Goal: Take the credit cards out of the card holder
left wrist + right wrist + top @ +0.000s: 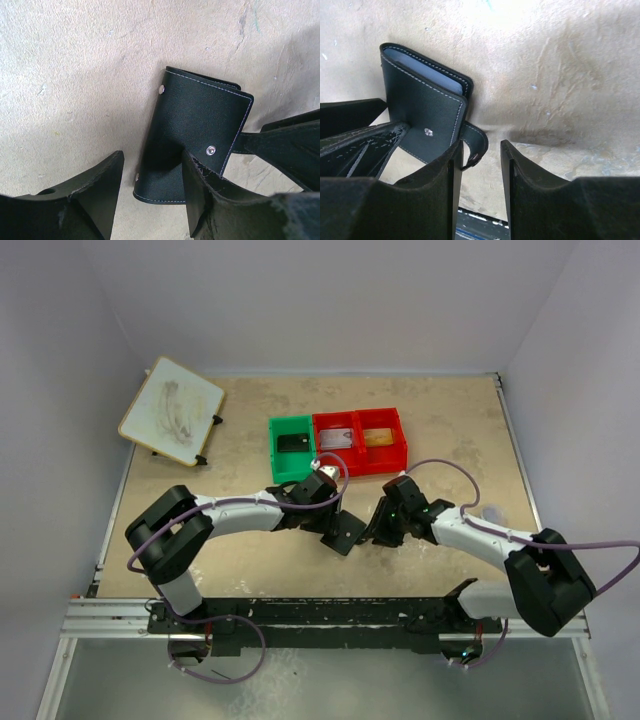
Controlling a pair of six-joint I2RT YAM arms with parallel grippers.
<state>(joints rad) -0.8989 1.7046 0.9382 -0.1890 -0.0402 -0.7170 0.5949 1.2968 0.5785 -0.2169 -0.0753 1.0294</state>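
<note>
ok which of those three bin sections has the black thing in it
The green bin, leftmost of the three: a black card lies in it. The two red sections beside it hold a pale card and a gold card.

I work in a lab-style robot cell. Plain white walls [330,300] box in my scuffed beige tabletop [450,420]. An aluminium rail [110,618] runs along its near edge, and purple cables [437,462] loop over it.
</note>
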